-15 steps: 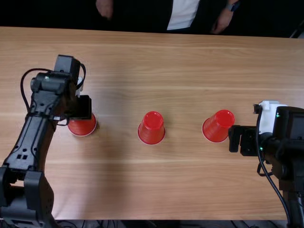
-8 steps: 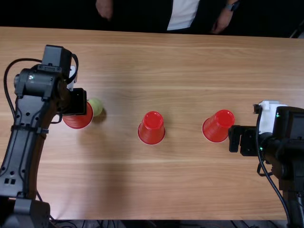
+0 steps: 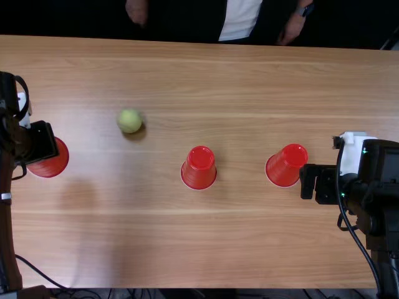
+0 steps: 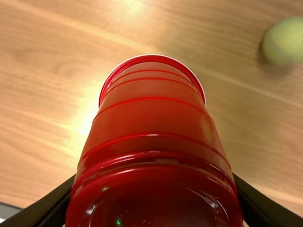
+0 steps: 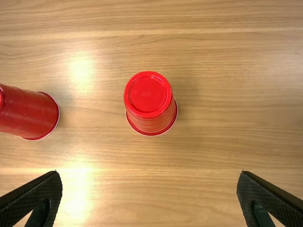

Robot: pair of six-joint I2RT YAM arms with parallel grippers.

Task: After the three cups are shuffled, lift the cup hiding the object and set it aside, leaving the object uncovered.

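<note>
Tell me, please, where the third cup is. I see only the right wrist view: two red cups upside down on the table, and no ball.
Observer: The third cup is held in the left hand, near the table's left edge.
Operator: Is the object uncovered?
Observer: Yes. A yellow-green ball lies bare on the table, apart from every cup.
Operator: Where does it lie from the third cup?
Observer: Toward the middle of the table, and farther from the robot's side.
</note>
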